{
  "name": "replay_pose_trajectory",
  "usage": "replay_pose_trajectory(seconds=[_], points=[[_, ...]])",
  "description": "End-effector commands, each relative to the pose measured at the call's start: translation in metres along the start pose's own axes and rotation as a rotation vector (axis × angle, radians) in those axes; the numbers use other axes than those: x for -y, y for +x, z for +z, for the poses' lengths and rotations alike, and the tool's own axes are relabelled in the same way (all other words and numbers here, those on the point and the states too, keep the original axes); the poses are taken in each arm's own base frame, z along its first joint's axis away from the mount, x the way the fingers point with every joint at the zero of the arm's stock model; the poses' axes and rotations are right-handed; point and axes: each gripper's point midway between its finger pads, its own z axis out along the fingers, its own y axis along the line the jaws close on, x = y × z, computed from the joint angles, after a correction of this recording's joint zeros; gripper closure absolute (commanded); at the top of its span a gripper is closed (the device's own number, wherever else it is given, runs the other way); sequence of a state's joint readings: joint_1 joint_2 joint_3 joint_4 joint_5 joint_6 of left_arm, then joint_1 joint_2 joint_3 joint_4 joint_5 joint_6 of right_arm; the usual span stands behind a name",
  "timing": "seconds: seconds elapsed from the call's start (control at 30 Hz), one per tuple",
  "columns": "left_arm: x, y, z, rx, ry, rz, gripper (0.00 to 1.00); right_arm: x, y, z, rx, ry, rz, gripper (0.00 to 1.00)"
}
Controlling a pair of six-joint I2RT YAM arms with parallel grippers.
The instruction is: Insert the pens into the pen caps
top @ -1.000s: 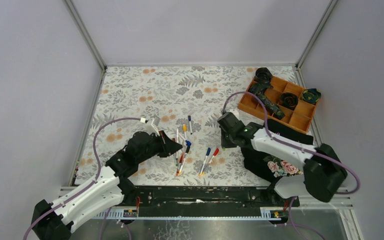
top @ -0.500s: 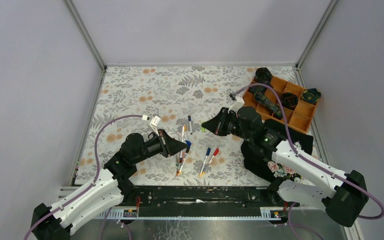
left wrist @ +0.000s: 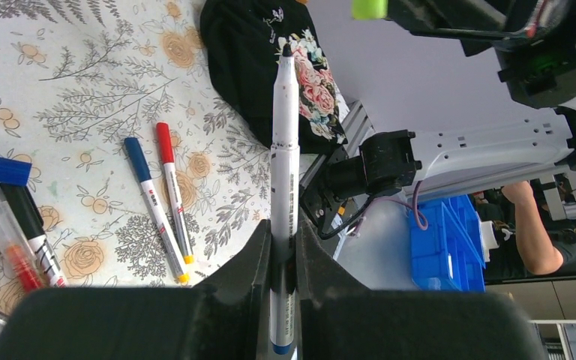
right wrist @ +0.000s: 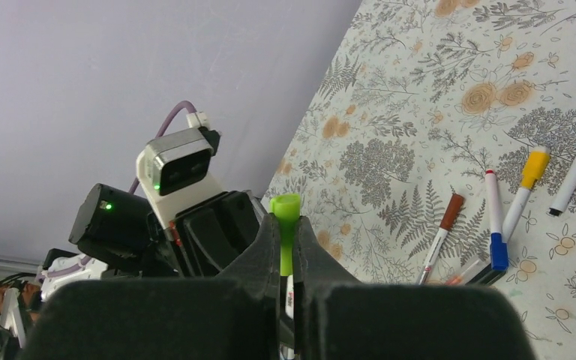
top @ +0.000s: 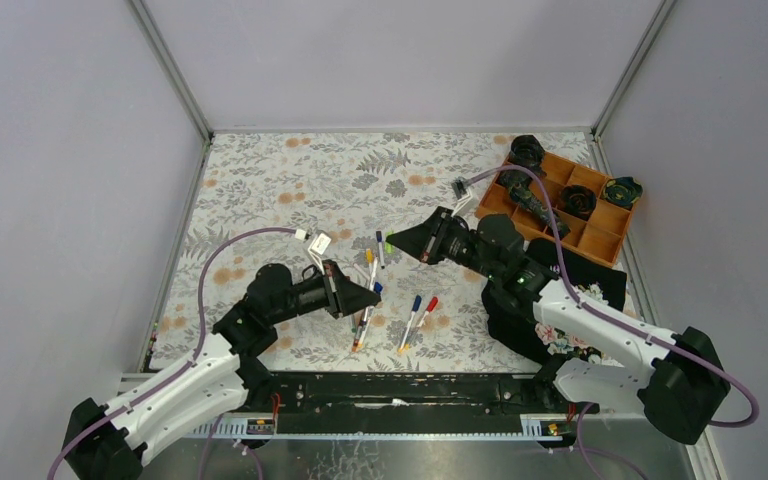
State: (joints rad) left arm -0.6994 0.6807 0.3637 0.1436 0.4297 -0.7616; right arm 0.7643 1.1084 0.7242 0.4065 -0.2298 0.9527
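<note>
Top external view has my left arm reaching low from its base toward the middle of the floral-patterned mat [top: 290, 180], with my left gripper [top: 374, 293] pointing right. My right arm crosses a black cloth printed with roses [top: 560, 332] and stretches left, so my right gripper [top: 394, 243] points back toward the left one from a little farther up the mat; the two tips are near each other but apart. From the left wrist, my left gripper is clenched low on the barrel of a slim white marker pen [left wrist: 285, 150] with a bare black tip out ahead and a blue end behind the fingers. From the right wrist, my right gripper is clamped on a short bright green plastic cap [right wrist: 286, 206], which juts past the fingertips. The left wrist view shows that cap above and to the right of the pen tip, not touching it. Several loose pens [top: 365, 312] lie on the mat beneath and beside the grippers. An orange compartment tray [top: 600, 240] sits at the far right corner. A second ago my right arm was bent down with its gripper aimed at the mat; it has since swung up and leftward, and my left gripper has edged slightly right, both grips unchanged.
</note>
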Motion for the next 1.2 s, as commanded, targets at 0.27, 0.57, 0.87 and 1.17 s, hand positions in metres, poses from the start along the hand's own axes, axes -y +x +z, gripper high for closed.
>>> replay_pose_trajectory(seconds=[0.27, 0.57, 0.87, 1.17], points=[[0.033, -0.017, 0.001, 0.038, 0.142, 0.083, 1.00, -0.026, -0.012, 0.014, 0.015, -0.093, -0.028, 1.00], [0.036, -0.016, 0.002, 0.031, 0.154, 0.081, 1.00, -0.029, -0.012, 0.015, 0.018, -0.110, -0.019, 1.00], [0.038, -0.018, 0.001, 0.038, 0.155, 0.081, 1.00, -0.030, -0.006, 0.015, -0.010, -0.124, -0.015, 1.00], [0.037, -0.018, 0.001, 0.045, 0.152, 0.077, 1.00, -0.029, 0.002, 0.011, -0.035, -0.122, -0.021, 1.00]])
